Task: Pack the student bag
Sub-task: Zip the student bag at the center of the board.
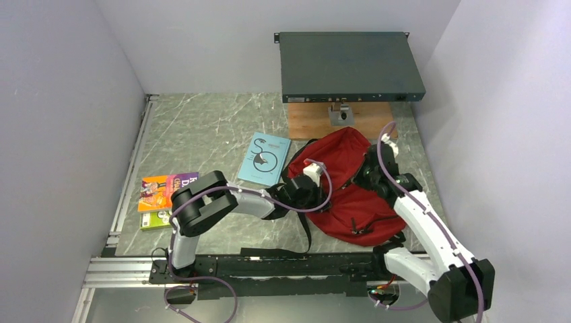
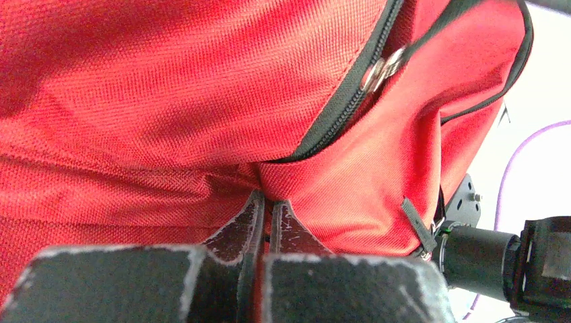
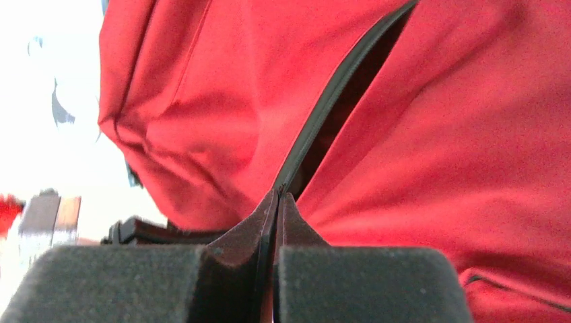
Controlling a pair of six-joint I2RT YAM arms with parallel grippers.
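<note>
The student bag (image 1: 345,153), a dark red fabric backpack with black straps and zipper trim, lies at the table's middle right. My left gripper (image 1: 315,194) is at its left side. In the left wrist view it (image 2: 267,202) is shut on a pinched fold of the red fabric (image 2: 168,101), just below a black zipper line with a metal pull (image 2: 380,67). My right gripper (image 1: 367,175) sits on the bag's right side. In the right wrist view it (image 3: 278,196) is shut on the black zipper edge (image 3: 323,114) of the partly open mouth.
A light blue book (image 1: 264,159) lies just left of the bag. An orange and purple book (image 1: 165,190) and a green one (image 1: 156,219) lie at the left edge. A dark flat device (image 1: 350,67) rests on a wooden block (image 1: 303,121) behind the bag.
</note>
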